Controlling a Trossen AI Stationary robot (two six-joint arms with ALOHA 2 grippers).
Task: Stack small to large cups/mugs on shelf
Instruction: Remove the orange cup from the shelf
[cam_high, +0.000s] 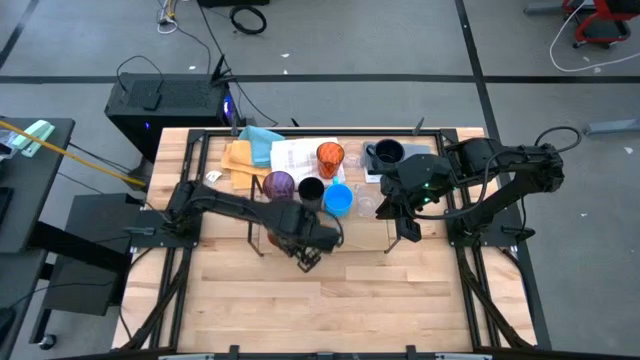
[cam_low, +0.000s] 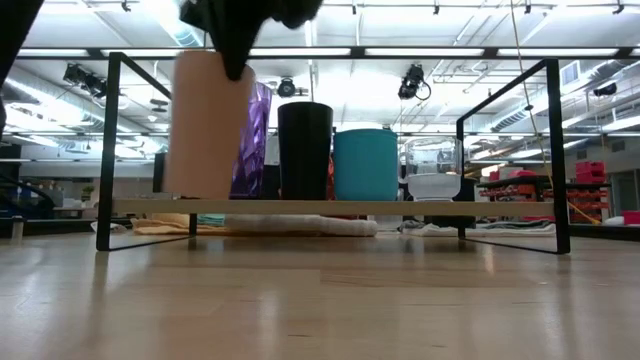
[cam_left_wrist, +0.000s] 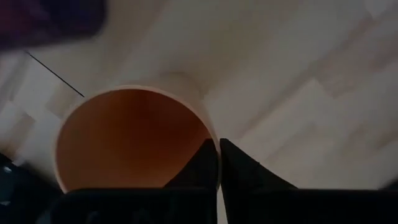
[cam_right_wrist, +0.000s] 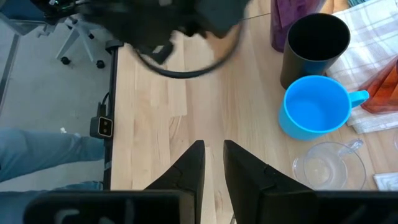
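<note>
My left gripper (cam_high: 308, 256) points down in front of the shelf (cam_low: 110, 150), a thin black rod frame, shut on a pale orange cup (cam_low: 206, 125). Inside the frame stand a purple cup (cam_high: 278, 185), a black cup (cam_high: 310, 190), a bright blue cup (cam_high: 339, 200) and a clear glass (cam_right_wrist: 323, 165). Behind them are another orange cup (cam_high: 330, 157) and a dark navy mug (cam_high: 386, 153). My right gripper (cam_high: 405, 228) hangs to the right of the blue cup, its fingers a narrow gap apart with nothing between them. My left gripper pinches the orange cup's rim (cam_left_wrist: 215, 138), with one finger (cam_left_wrist: 200, 167) inside the cup and the other (cam_left_wrist: 244, 171) outside. The fingers come from above, pointing down. The cup hangs upright below them, mouth up, clear of the table.
Yellow and teal cloths (cam_high: 250, 150) and a checked towel (cam_high: 298, 155) lie at the back of the table. Bare wood (cam_high: 330, 310) spreads toward the near edge. A black case (cam_high: 165, 100) stands beyond the far left. A person's leg (cam_right_wrist: 37, 155) shows beside the table.
</note>
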